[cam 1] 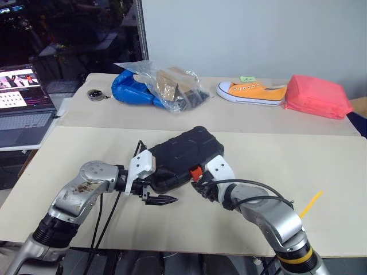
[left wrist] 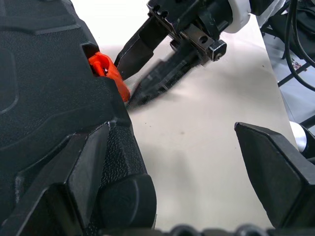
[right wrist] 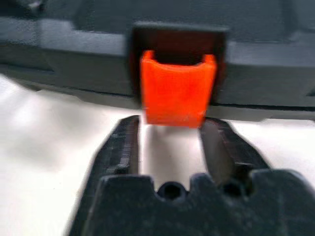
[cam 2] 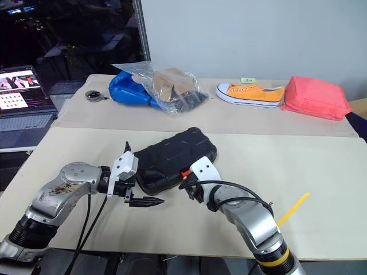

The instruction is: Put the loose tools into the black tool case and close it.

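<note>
Beige table (cam 1: 287, 172), white wall behind; laptop (cam 1: 23, 109) at left, plastic bag (cam 1: 166, 86), orange shoe (cam 1: 252, 91) and pink pouch (cam 1: 318, 96) at the back. Black case (cam 1: 183, 157) lies closed at centre. Right gripper (right wrist: 170, 130) points at its orange latch (right wrist: 177, 91), fingers narrowly parted just below it. Left gripper (cam 1: 157, 197) sits beside the case's near corner, fingers spread wide, empty. Case contents hidden.

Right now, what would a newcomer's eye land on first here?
The closed black tool case at the near table's middle, both grippers at its front edge. The right gripper, fingers apart, sits just below the orange latch; the left gripper stands open beside the case. Behind lie an orange sneaker and a clear plastic bag.
</note>
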### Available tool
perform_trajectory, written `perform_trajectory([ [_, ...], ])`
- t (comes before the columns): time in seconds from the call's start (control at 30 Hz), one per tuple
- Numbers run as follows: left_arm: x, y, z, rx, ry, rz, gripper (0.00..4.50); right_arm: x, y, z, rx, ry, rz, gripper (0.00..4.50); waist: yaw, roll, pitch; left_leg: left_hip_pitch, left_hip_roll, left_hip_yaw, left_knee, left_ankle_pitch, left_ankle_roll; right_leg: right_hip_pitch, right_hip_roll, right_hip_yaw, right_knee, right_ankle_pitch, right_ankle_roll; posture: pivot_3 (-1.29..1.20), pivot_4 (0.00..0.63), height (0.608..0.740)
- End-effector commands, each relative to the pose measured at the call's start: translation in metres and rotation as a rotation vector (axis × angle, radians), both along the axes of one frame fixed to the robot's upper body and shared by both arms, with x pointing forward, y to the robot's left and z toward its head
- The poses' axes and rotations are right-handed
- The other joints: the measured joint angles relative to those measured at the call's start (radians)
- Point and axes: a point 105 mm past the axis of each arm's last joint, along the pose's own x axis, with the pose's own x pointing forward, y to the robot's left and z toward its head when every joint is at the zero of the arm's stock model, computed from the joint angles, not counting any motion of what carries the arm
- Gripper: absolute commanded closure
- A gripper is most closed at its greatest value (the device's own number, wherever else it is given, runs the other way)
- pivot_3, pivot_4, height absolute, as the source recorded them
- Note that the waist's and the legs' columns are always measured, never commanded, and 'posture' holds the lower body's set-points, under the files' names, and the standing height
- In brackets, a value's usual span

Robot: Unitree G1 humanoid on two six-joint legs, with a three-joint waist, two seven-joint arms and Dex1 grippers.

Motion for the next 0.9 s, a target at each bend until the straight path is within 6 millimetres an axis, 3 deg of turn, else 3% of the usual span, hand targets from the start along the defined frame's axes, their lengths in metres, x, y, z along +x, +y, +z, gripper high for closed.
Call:
perform_trajectory([
  [0.03, -0.006, -0.002, -0.016, 0.031, 0.072, 0.004, 0.14, -0.009, -0.007, 0.018, 0.048, -0.044, 0.034, 1.44, 0.001, 0.000, 0.000, 0.000, 0.000, 0.000, 0.000, 0.000, 0.000, 0.000, 0.000, 0.000, 0.000, 0.000, 0.000, 0.00, 0.150, 0.740],
  [0.2, -0.005, -0.003, -0.016, 0.025, 0.070, 0.006, 0.14, -0.016, -0.025, 0.021, 0.081, -0.012, 0.009, 1.44, 0.002, 0.000, 0.000, 0.000, -0.001, 0.000, 0.000, 0.000, 0.000, 0.001, -0.001, 0.000, 0.000, 0.000, 0.001, 0.00, 0.150, 0.740],
  [0.23, -0.005, -0.003, -0.016, 0.025, 0.070, 0.006, 0.14, -0.018, -0.026, 0.021, 0.099, 0.003, 0.011, 1.96, 0.002, 0.000, 0.000, 0.000, -0.001, 0.000, 0.000, 0.000, 0.000, 0.001, -0.001, 0.000, 0.000, -0.001, 0.001, 0.00, 0.150, 0.740],
  [0.5, -0.004, -0.004, -0.017, 0.026, 0.065, 0.001, 0.14, -0.003, -0.009, 0.023, 0.214, 0.032, -0.012, 4.42, 0.000, 0.000, 0.000, 0.002, 0.000, -0.001, 0.000, 0.000, 0.000, 0.003, -0.001, 0.000, 0.000, -0.001, 0.001, 0.00, 0.150, 0.740],
  [0.67, -0.003, -0.004, -0.018, 0.029, 0.066, 0.001, 0.14, 0.015, -0.001, 0.023, 0.215, 0.008, -0.040, 4.42, -0.002, 0.000, 0.000, 0.002, -0.001, -0.001, 0.000, 0.000, 0.000, 0.003, -0.002, -0.001, -0.001, 0.000, 0.001, 0.00, 0.150, 0.740],
  [0.9, -0.004, -0.003, -0.020, 0.028, 0.071, 0.005, 0.14, 0.019, 0.006, 0.023, 0.219, -0.016, -0.029, 4.42, -0.012, 0.000, 0.000, 0.006, 0.002, -0.001, 0.000, 0.000, 0.000, 0.005, 0.001, 0.001, 0.000, 0.001, -0.001, 0.00, 0.150, 0.740],
])
